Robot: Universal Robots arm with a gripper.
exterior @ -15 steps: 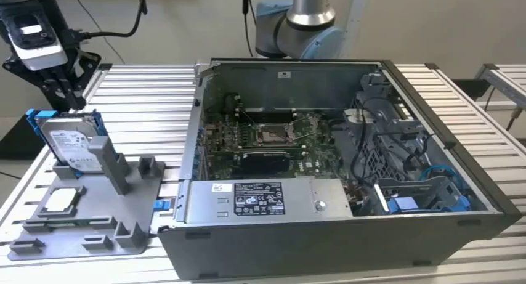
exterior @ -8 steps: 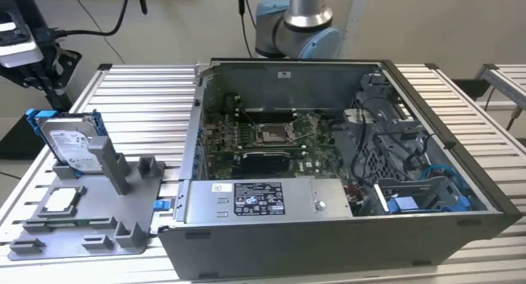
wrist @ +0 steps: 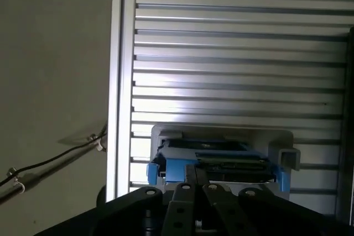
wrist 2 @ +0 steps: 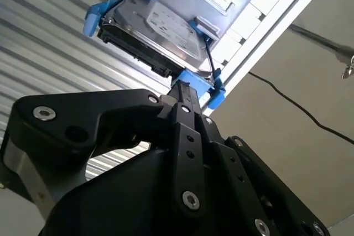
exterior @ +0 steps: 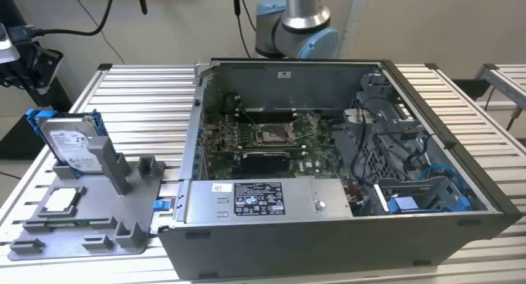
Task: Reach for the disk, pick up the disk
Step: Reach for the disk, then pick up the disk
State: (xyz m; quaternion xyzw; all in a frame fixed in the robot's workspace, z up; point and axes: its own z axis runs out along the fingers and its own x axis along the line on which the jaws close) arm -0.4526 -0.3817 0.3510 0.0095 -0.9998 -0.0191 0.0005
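The disk (exterior: 72,142) is a silver-grey hard drive with a white label in a bright blue bracket. It stands on edge in a slot of the grey fixture (exterior: 90,225) at the exterior view's left. My black gripper (exterior: 21,62) hangs above and to the left of it, apart from it. In the second wrist view the gripper's tip (wrist 2: 185,89) points at the blue bracket edge of the disk (wrist 2: 160,31). In the first wrist view the disk (wrist: 221,158) lies just beyond the gripper (wrist: 199,186).
An open computer case (exterior: 460,142) fills the table's middle, with a grey power-supply box (exterior: 263,201) along its near side. A small square processor chip (exterior: 59,201) lies on the fixture. The arm's base (exterior: 296,25) rises behind the case. The table (exterior: 140,105) is slatted metal.
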